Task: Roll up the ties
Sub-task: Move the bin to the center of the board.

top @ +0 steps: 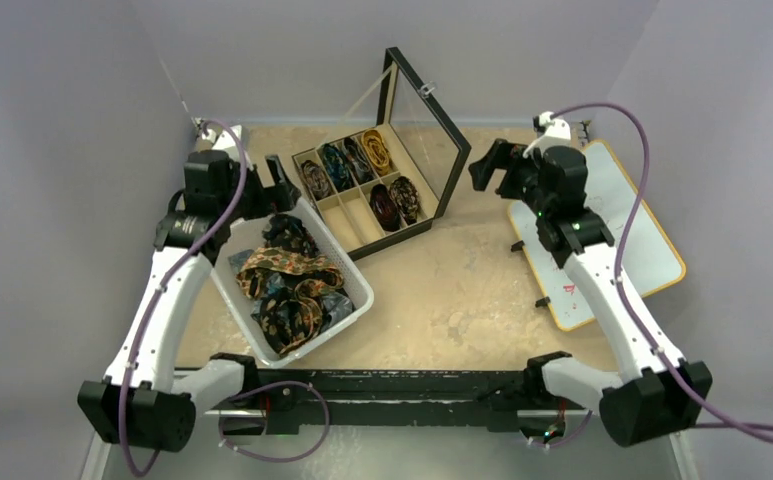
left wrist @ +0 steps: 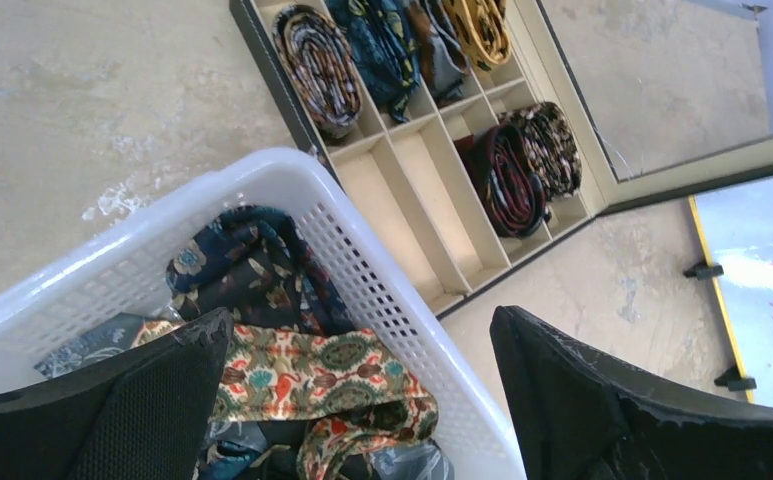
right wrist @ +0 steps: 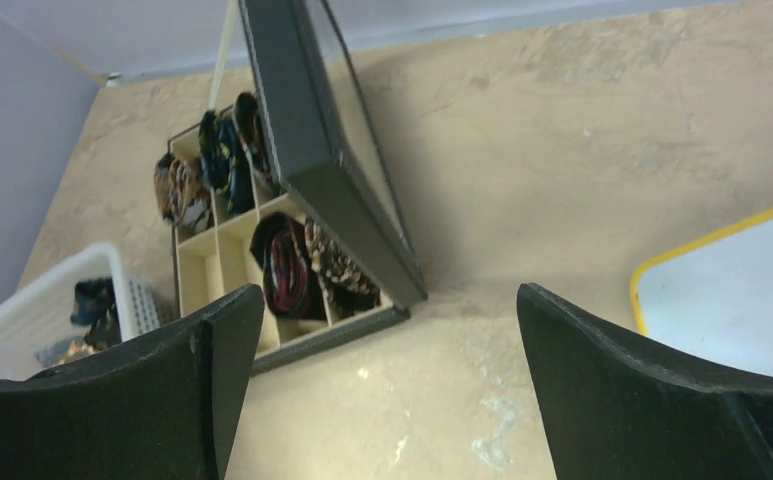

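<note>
The mottled tan desk (top: 462, 290) fills the overhead view, with a yellow-edged whiteboard (top: 652, 240) lying flat at the right of the frame. Left of centre sits a white perforated plastic basket (top: 237, 310), and just above and to its right a black-framed box with cream dividers (top: 352, 222), its glass lid (top: 452, 150) propped up. The unrolled patterned fabric ties (top: 287, 268), tan-orange, blue and black, lie heaped and tangled in the basket. The coiled ties (top: 374, 150) fill the box's upper row and two slots of the lower row, with bare compartments beside them. The left hand (top: 280, 180) hovers over the basket's upper corner, jaws spread wide and holding nothing. The right hand (top: 492, 165) hangs above bare desk between box and whiteboard, equally wide and empty. I'd say a fresh tie is about to be fetched. The next move calls for the left hand to dip in and pinch one tie free of the tangle, ideally near an end, for rolling on open desk.
</note>
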`<state>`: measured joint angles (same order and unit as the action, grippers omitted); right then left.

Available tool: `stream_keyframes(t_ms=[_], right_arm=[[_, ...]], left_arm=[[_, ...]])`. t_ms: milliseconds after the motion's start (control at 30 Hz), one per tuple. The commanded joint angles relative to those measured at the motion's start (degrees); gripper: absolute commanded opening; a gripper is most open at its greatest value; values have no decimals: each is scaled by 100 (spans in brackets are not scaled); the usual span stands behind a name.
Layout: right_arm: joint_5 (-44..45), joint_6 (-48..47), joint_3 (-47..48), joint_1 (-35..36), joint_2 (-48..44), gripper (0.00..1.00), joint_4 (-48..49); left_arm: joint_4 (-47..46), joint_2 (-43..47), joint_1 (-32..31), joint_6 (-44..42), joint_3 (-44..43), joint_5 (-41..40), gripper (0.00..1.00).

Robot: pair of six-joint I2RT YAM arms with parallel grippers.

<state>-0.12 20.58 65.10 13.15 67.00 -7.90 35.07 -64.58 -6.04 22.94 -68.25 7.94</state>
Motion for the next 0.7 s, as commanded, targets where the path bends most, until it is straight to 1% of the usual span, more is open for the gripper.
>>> stream_keyframes(t_ms=[0, 100, 200, 267, 300, 333, 400, 433, 500, 667], right_arm=[[-679, 38, -637, 2, -733, 99, 365], [-910, 30, -1058, 2, -1153, 99, 379], [-1168, 34, -1362, 2, -1470, 99, 334], [-1389, 52, -1557, 2, -1644, 99, 317], [-1540, 75, -1664, 2, -1716, 99, 319], [-1754, 84, -1760, 7, -1773, 99, 329], [-2174, 152, -1960, 73, -1859, 99, 370], [-2306, 174, -2062, 170, -1882, 99, 401], [-2433, 186, -2275, 528, -1906, 99, 448], [-2225, 268, -2573, 1676, -1663, 99, 610]], left_arm=[[-682, 681, -187, -14, 612, -103, 100], [-838, 1105, -283, -19, 1003, -110, 100], [-824, 1444, -347, -10, 1270, 160, 100], [-381, 1556, -372, 551, 1302, -130, 100], [-252, 1590, -386, 693, 1324, -130, 100], [-211, 1618, -397, 564, 1352, 35, 100], [-113, 1636, -414, 647, 1420, 265, 100], [-67, 1616, -416, 771, 1472, 310, 100], [405, 1456, -426, 1334, 1540, 94, 100], [1147, 849, -438, 2332, 1779, -346, 100]])
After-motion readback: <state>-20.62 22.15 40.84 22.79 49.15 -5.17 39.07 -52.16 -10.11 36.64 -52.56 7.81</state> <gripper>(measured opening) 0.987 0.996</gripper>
